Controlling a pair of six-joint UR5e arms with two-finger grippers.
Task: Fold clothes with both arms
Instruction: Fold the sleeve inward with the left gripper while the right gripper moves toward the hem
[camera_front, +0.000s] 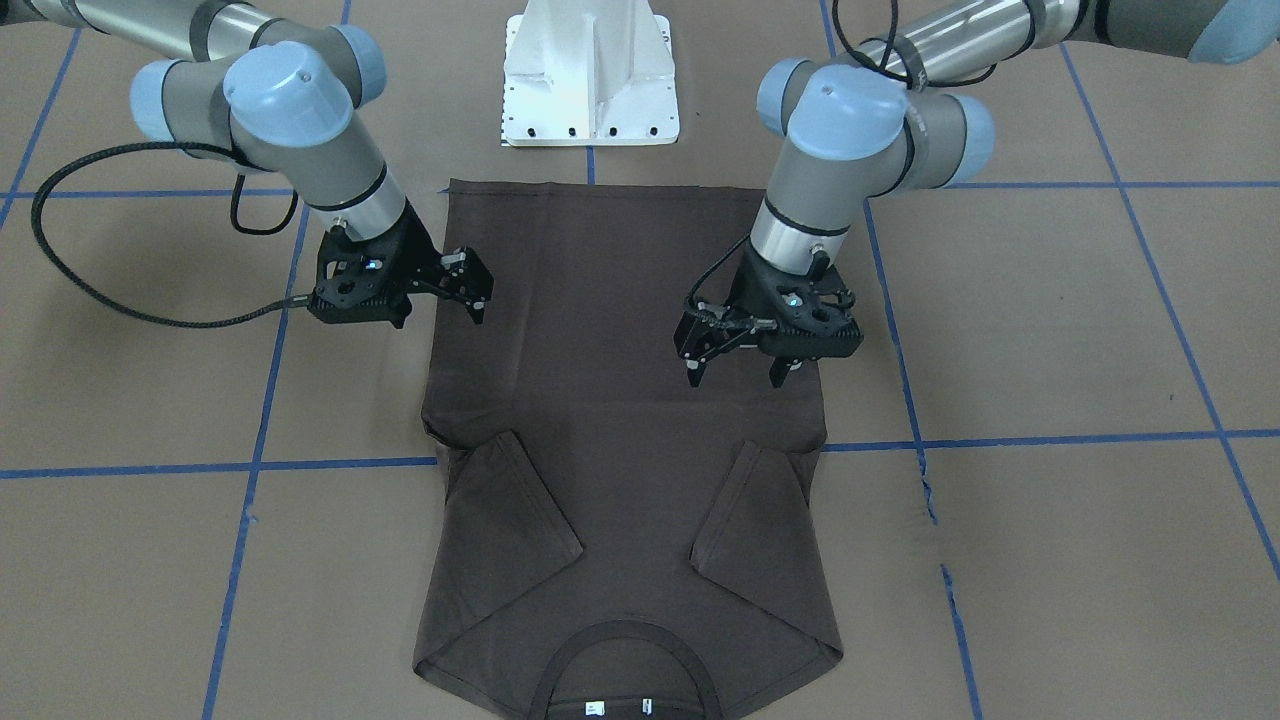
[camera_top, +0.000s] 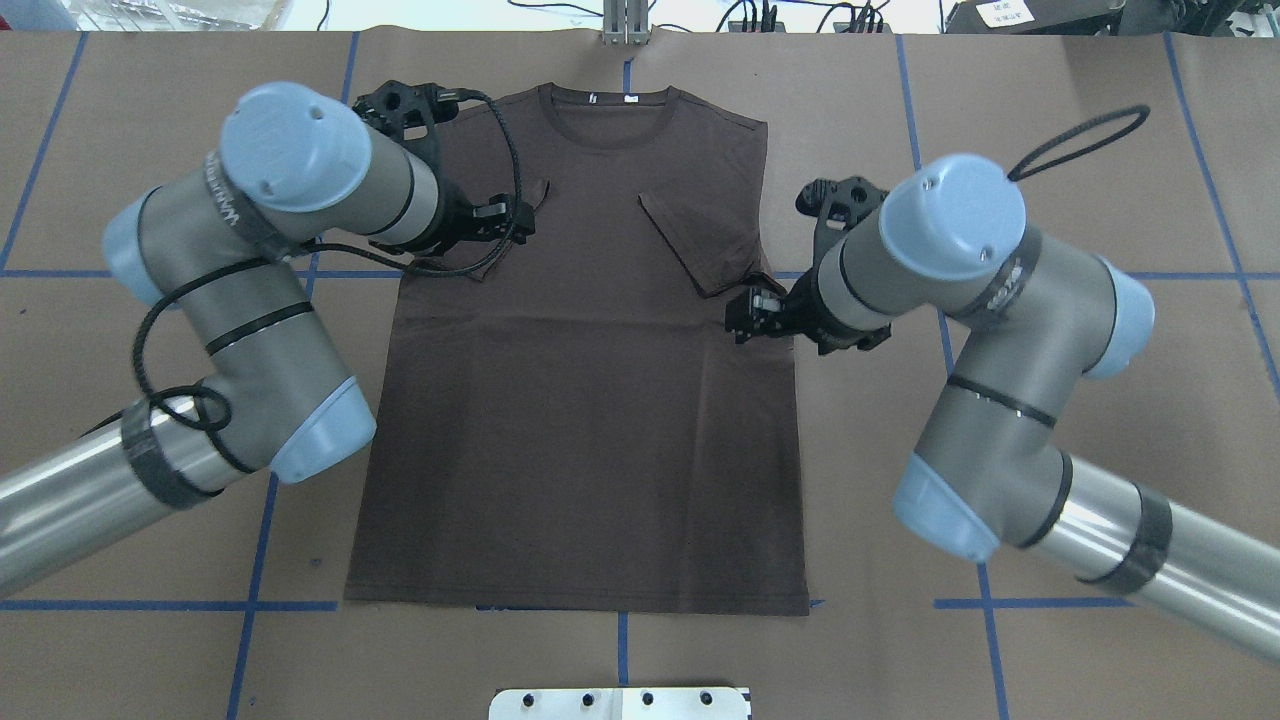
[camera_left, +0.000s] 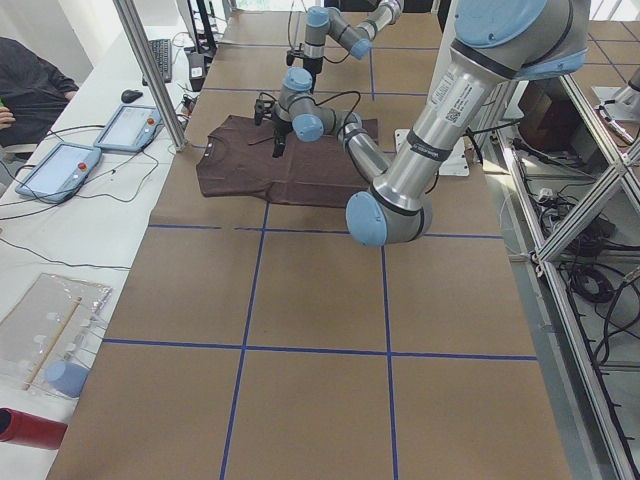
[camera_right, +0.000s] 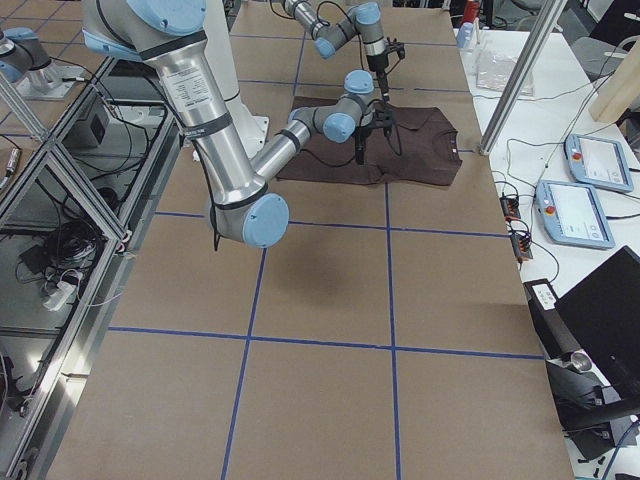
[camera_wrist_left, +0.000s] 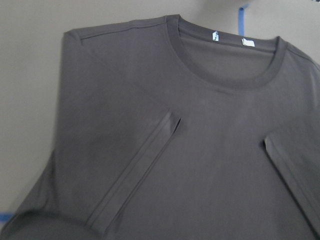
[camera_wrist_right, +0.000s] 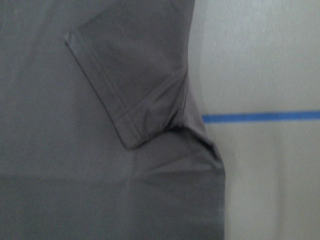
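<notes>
We're early in the fold. The dark brown-grey short-sleeved T-shirt (camera_top: 580, 400) lies flat, front up, on the brown paper-covered table (camera_top: 150, 100), centred between both arms, with its ribbed round collar (camera_top: 607, 120) at the far side from the robot. Both short sleeves (camera_front: 760, 530) are already turned inward onto the chest, so we count that step done. The body is still full length with the hem (camera_top: 580, 600) laid out straight, so we judge the body folds are all left to do.

The left gripper (camera_front: 735, 374) hangs over the shirt's side edge below the sleeve, fingers spread and holding nothing. The right gripper (camera_front: 470, 290) sits over the opposite side edge. It is wide open too, and we see no cloth lifted by it.

For writing, there are two small white neck tags (camera_wrist_left: 215, 36) inside the collar, their print too small to read. We see no chest lettering. A sticker on the left arm (camera_left: 455, 100) is illegible.
</notes>
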